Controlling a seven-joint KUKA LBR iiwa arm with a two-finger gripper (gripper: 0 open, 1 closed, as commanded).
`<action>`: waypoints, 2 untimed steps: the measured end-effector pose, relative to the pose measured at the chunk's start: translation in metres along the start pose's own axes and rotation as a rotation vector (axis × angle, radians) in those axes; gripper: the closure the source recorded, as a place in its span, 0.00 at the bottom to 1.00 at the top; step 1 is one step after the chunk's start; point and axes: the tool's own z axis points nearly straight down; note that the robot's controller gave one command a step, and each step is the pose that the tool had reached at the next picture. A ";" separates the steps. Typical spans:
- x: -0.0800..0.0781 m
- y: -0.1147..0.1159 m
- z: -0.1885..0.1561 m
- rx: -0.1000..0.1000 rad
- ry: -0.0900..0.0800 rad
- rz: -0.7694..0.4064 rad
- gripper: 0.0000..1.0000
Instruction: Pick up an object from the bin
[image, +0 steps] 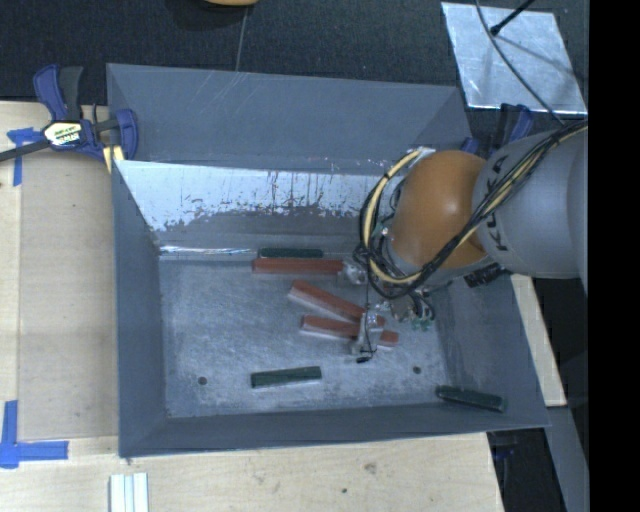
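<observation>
My gripper (366, 342) reaches down into the right-middle of the bin, its fingertips at the right end of a reddish-brown flat bar (330, 327). A second reddish-brown bar (320, 299) lies tilted just above it. A third, longer brown bar (298, 266) lies along the back of the floor, with a dark green bar (291, 254) right behind it. I cannot make out whether the fingers are closed on anything.
Another dark green bar (286, 377) lies near the front of the bin floor, left of the gripper. One more dark green bar (470, 398) rests at the front right corner. The arm's orange cover and cables hang over the bin's right side.
</observation>
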 end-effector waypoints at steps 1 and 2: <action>0.010 0.002 -0.003 -0.001 0.003 0.030 0.00; 0.001 0.000 -0.001 0.000 0.000 0.007 0.00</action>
